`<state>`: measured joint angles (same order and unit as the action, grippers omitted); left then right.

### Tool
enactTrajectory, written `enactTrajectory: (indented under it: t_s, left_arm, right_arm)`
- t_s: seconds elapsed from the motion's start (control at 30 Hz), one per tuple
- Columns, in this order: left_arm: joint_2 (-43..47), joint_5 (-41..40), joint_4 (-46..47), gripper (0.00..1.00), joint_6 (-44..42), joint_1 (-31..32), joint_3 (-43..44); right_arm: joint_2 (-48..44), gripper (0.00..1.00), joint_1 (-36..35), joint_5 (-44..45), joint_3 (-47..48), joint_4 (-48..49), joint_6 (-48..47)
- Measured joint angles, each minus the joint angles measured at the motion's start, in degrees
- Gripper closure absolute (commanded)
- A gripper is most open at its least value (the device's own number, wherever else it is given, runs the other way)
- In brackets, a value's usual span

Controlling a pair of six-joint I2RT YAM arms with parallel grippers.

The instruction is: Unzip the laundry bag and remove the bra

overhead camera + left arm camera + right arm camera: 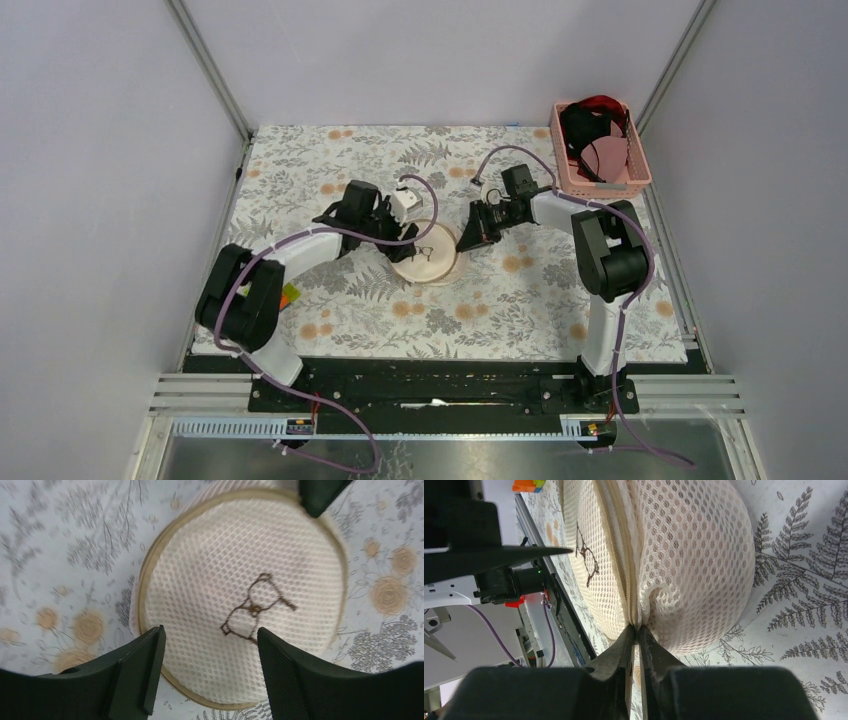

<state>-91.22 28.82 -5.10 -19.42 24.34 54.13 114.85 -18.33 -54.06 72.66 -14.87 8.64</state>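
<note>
The laundry bag (430,257) is a round cream mesh case lying at the middle of the floral mat, with a dark line drawing on its face (240,580). My left gripper (402,237) hovers over its left side, open and empty, the jaws spread above the mesh (210,635). My right gripper (468,238) is at the bag's right edge. In the right wrist view the right gripper (636,627) is shut, pinching the zip seam between the two halves of the bag (684,555). The seam looks closed. The bra is hidden.
A pink slatted basket (640,172) with black and red garments (590,130) stands at the back right corner. A small orange and green block (290,295) lies by the left arm's base. Grey walls close in the mat on three sides.
</note>
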Motion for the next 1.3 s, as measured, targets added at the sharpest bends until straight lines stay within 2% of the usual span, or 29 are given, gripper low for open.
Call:
enactTrajectory:
  t_s: [0.1, 0.27, 0.37, 0.5, 0.57, 0.7, 0.77, 0.97, 1.3]
  left_arm:
    - [-3.85, -0.61, -0.2, 0.31, 1.88, -1.03, 0.11]
    - [-9.27, -1.4, -1.33, 0.32, 3.15, -1.77, 2.34]
    - [-12.0, -1.66, -2.89, 0.32, 3.43, -1.97, 5.62]
    - [-14.49, -1.77, -4.48, 0.25, 3.63, -2.19, 9.2]
    - [-14.69, -1.18, -4.39, 0.15, 4.96, -2.69, 9.49]
    - [-13.25, -2.03, -4.35, 0.07, 7.23, -2.99, 9.57]
    - [-11.47, -6.82, -4.59, 0.02, 7.04, -0.55, 10.23]
    - [-9.33, -18.71, -3.39, 0.01, 10.29, 12.41, 16.04]
    - [-10.93, -33.55, -1.25, 0.01, 17.81, 19.1, 15.91]
  right_arm:
    - [0.0, 0.87, 0.0, 0.0, -1.07, 0.35, -0.28]
    - [0.0, 0.79, 0.0, 0.11, -1.7, 0.96, -0.26]
    - [0.0, 0.83, 0.0, 0.2, -1.7, 1.38, -0.24]
    - [0.5, 0.89, 0.0, 0.48, -1.55, 1.84, -0.15]
    - [1.53, 0.92, 0.0, 0.48, -1.09, 1.95, 0.22]
    - [2.67, 1.0, -0.13, 0.42, -1.01, 2.89, 2.4]
    - [2.67, 1.0, -0.33, 0.26, -1.25, 4.63, 4.09]
    - [2.67, 1.0, -0.92, -0.15, -2.82, 8.41, 7.87]
    - [2.67, 1.0, -0.92, -1.55, -4.66, 12.28, 12.85]
